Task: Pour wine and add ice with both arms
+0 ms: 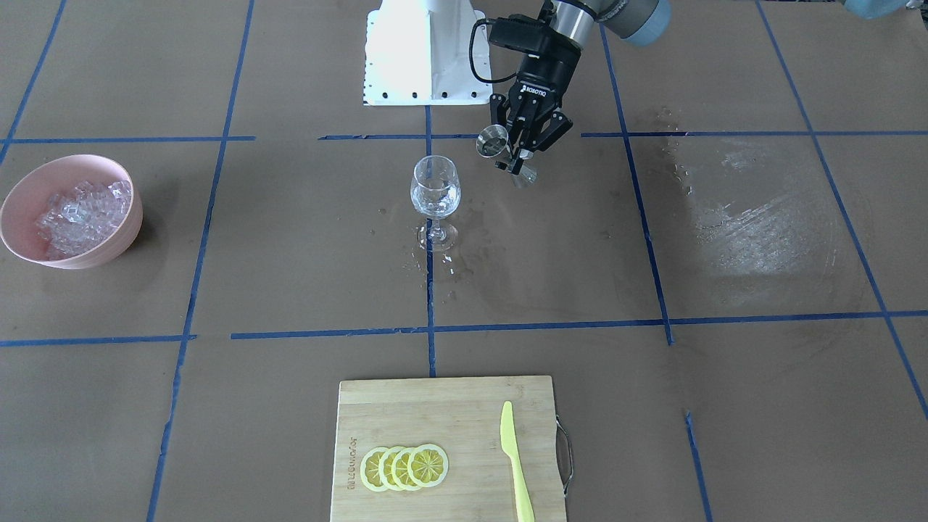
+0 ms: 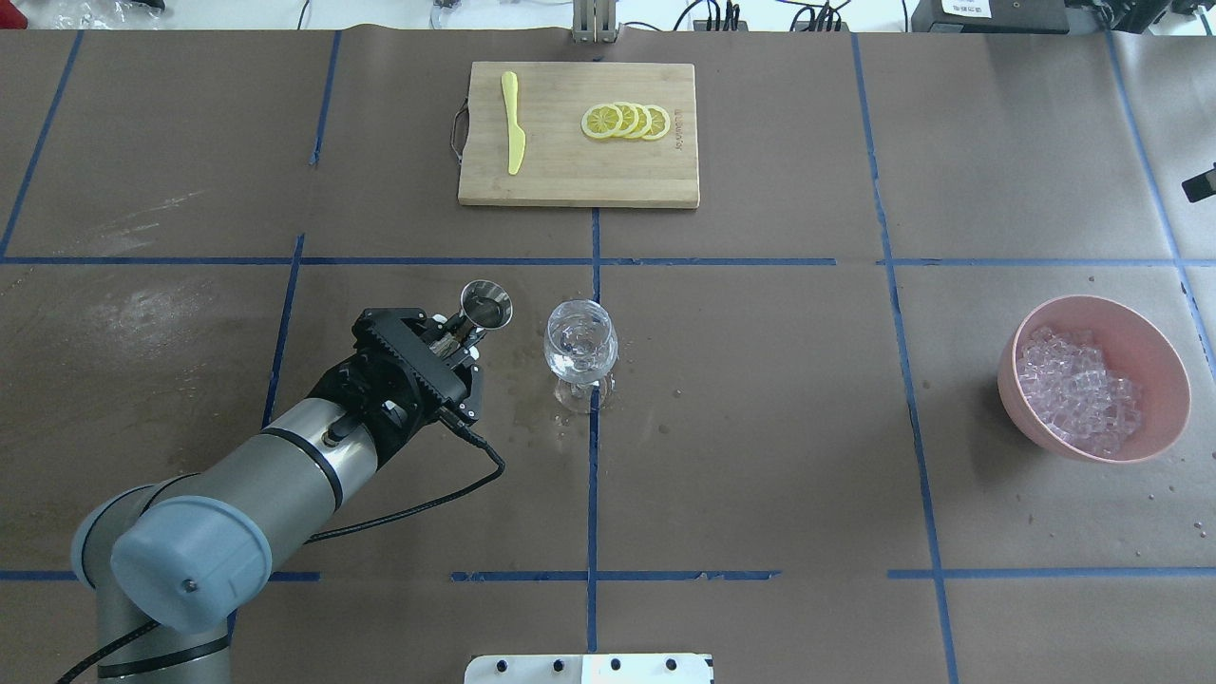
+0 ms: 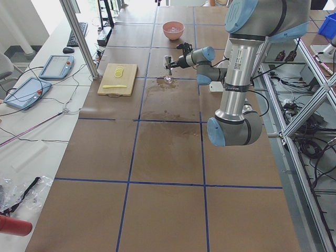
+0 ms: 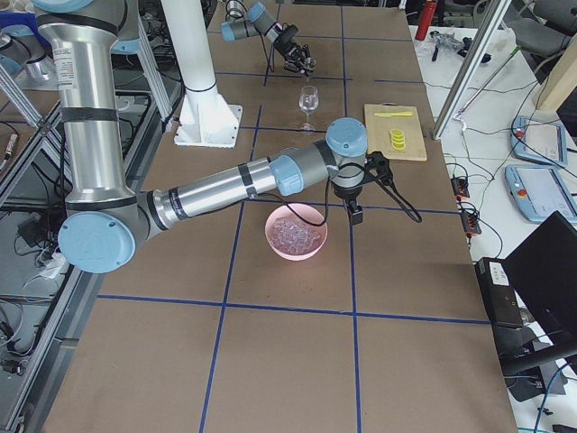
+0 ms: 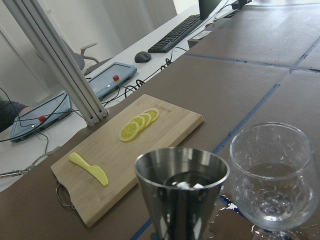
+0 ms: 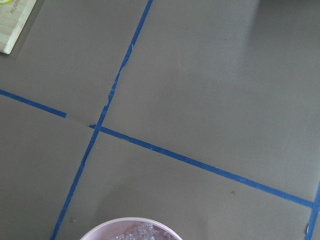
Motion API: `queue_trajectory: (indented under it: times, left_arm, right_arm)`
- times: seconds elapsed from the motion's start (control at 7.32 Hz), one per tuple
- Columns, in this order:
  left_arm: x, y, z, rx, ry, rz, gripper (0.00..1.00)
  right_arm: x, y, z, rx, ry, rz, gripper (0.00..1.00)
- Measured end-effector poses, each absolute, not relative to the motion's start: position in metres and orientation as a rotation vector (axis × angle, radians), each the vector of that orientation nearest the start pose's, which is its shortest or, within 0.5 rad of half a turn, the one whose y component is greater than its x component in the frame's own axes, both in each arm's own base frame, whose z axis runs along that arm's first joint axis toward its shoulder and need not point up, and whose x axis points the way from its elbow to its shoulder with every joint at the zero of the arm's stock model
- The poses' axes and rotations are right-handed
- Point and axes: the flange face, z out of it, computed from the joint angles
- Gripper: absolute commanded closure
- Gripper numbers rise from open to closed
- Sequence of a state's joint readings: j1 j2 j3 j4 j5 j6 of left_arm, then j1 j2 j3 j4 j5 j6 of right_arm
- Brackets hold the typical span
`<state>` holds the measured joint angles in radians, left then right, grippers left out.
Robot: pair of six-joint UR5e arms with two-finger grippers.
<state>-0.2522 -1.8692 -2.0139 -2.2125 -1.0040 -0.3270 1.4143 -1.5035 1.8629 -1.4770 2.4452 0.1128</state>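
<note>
My left gripper (image 1: 520, 156) (image 2: 454, 334) is shut on a steel jigger (image 1: 493, 140) (image 2: 484, 304) (image 5: 181, 195). The jigger is slightly tilted, just beside the rim of the stemmed glass (image 1: 435, 190) (image 2: 580, 344) (image 5: 272, 175). The glass stands upright at the table's middle with a little clear liquid in it. I cannot tell whether the jigger holds wine. The ice (image 1: 80, 210) (image 2: 1078, 389) (image 6: 135, 234) fills a pink bowl (image 1: 14, 196) (image 2: 1164, 342) (image 4: 295, 253). The right gripper (image 4: 354, 215) hangs just past the bowl. I cannot tell whether it is open or shut.
A bamboo cutting board (image 1: 406, 406) (image 2: 570, 180) lies on the operators' side with lemon slices (image 1: 404, 467) (image 2: 627, 121) and a yellow knife (image 1: 516, 464) (image 2: 513, 133). Wet patches (image 1: 754, 217) and droplets mark the brown paper around the glass. The white base block (image 1: 424, 51) stands behind.
</note>
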Motion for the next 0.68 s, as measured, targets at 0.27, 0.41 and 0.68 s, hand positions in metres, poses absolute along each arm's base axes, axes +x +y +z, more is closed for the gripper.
queue_trajectory:
  times: [0.27,0.41,0.68]
  left_arm:
    - [0.462,-0.312,0.203,1.238,0.587,0.501,1.0]
    - [0.466,-0.314,0.192,1.225,0.544,0.536,1.0]
    - [0.466,-0.316,0.178,1.22,0.442,0.638,1.0]
  right_arm:
    - [-0.024,-0.516,0.463,0.304,-0.909,-0.237,0.0]
    - [-0.024,-0.516,0.463,0.302,-0.909,-0.234,0.0]
    - [-0.024,-0.516,0.464,0.299,-0.91,-0.23,0.0]
